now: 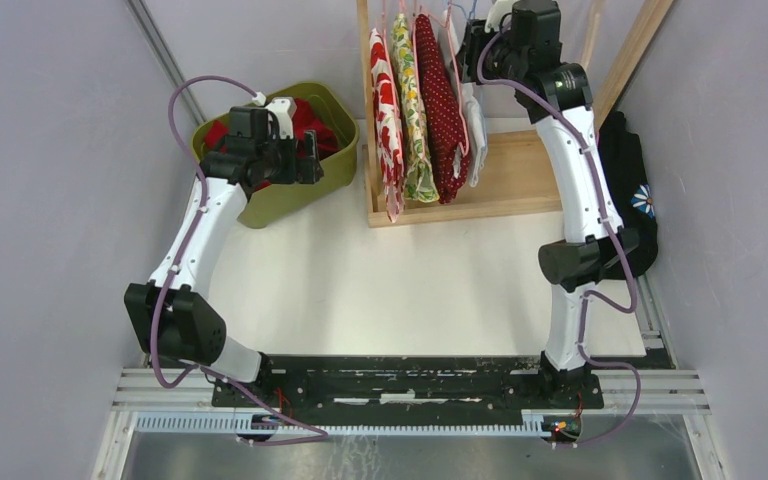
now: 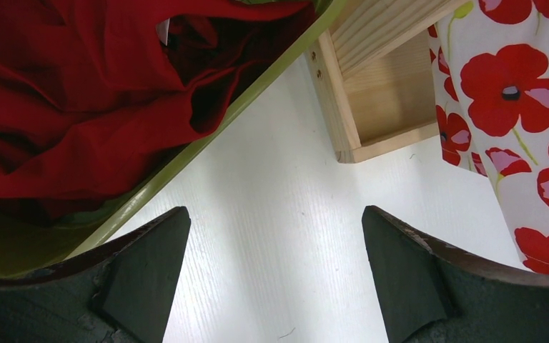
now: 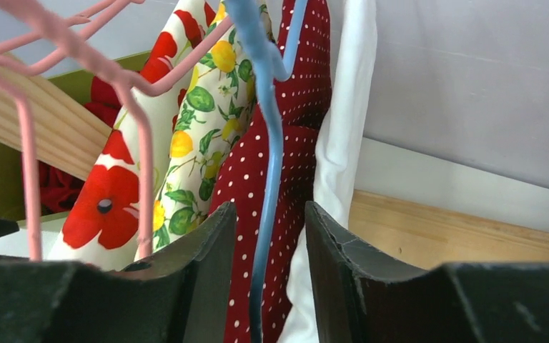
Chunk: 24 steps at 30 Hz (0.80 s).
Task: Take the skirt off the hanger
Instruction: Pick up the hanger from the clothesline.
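Observation:
Several skirts hang on a wooden rack: a poppy print [image 1: 387, 120], a lemon print [image 1: 415, 120], a red polka-dot one [image 1: 443, 110] and a white one [image 1: 475, 125]. My right gripper [image 1: 480, 40] is up at the hangers beside the white skirt. In the right wrist view its jaws [image 3: 270, 211] stand partly apart around a blue hanger [image 3: 268, 121], with a gap on each side. The polka-dot skirt [image 3: 307, 93] and white skirt [image 3: 347, 107] hang just behind. Which skirt the blue hanger carries I cannot tell. My left gripper [image 2: 275, 221] is open and holds nothing, above the table by the basket.
A green basket [image 1: 300, 195] at the back left holds red cloth [image 2: 64, 93]. Pink hangers [image 3: 143, 143] carry the printed skirts. The rack's wooden base [image 1: 520, 170] lies under the skirts. A black bag [image 1: 635, 190] sits against the right wall.

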### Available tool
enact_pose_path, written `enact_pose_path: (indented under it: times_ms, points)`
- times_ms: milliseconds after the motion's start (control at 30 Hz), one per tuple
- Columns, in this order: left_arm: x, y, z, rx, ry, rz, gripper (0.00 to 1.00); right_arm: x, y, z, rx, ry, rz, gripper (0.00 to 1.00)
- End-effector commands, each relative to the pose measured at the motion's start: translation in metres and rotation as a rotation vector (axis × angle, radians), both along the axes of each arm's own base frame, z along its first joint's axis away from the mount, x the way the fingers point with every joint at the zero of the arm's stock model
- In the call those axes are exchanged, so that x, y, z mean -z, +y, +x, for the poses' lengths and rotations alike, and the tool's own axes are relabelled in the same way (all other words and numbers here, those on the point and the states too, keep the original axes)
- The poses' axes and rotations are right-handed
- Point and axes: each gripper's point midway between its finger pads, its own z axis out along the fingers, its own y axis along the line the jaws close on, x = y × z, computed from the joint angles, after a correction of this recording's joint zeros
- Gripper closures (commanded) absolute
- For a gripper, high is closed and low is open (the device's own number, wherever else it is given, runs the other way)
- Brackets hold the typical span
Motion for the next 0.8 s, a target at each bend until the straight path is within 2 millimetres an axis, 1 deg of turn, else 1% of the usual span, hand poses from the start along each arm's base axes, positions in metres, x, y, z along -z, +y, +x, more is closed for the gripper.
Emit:
enact_pose_path:
  times_ms: [0, 67, 133, 167, 233, 300, 367, 400, 500, 600, 767]
  points:
    - [-0.028, 0.006, 0.000, 0.010, -0.086, 0.047, 0.03, -0.040, -0.003, 0.006, 0.043, -0.132, 0.036, 0.58]
    - [-0.026, 0.008, 0.000, 0.006, -0.081, 0.053, 0.03, -0.041, -0.009, 0.007, 0.071, -0.142, 0.020, 0.73]
    - [-0.023, 0.007, 0.002, 0.006, -0.075, 0.055, 0.04, -0.042, -0.014, 0.007, 0.093, -0.149, 0.000, 0.92]
    - [-0.021, 0.007, 0.002, 0.004, -0.071, 0.054, 0.04, -0.043, -0.016, 0.007, 0.101, -0.157, -0.009, 0.98]
    - [-0.019, 0.007, 0.004, 0.003, -0.066, 0.054, 0.05, -0.045, -0.021, 0.006, 0.116, -0.166, -0.027, 0.99]
    - [-0.017, 0.007, 0.005, 0.003, -0.061, 0.052, 0.05, -0.052, -0.026, 0.002, 0.127, -0.189, -0.042, 0.99]
    - [-0.017, 0.006, 0.006, 0.003, -0.062, 0.046, 0.05, -0.052, -0.028, 0.001, 0.128, -0.193, -0.065, 0.99]
    - [-0.017, 0.005, 0.007, 0.005, -0.063, 0.043, 0.05, -0.055, -0.030, -0.001, 0.129, -0.201, -0.070, 0.99]
    - [-0.019, 0.003, 0.008, 0.008, -0.068, 0.033, 0.06, -0.070, -0.036, -0.008, 0.145, -0.241, -0.077, 0.99]
    - [-0.021, 0.003, 0.008, 0.009, -0.072, 0.031, 0.06, -0.092, -0.044, -0.021, 0.164, -0.291, -0.079, 0.99]
    - [-0.021, 0.002, 0.007, 0.013, -0.072, 0.027, 0.06, -0.108, -0.052, -0.039, 0.174, -0.317, -0.078, 0.99]
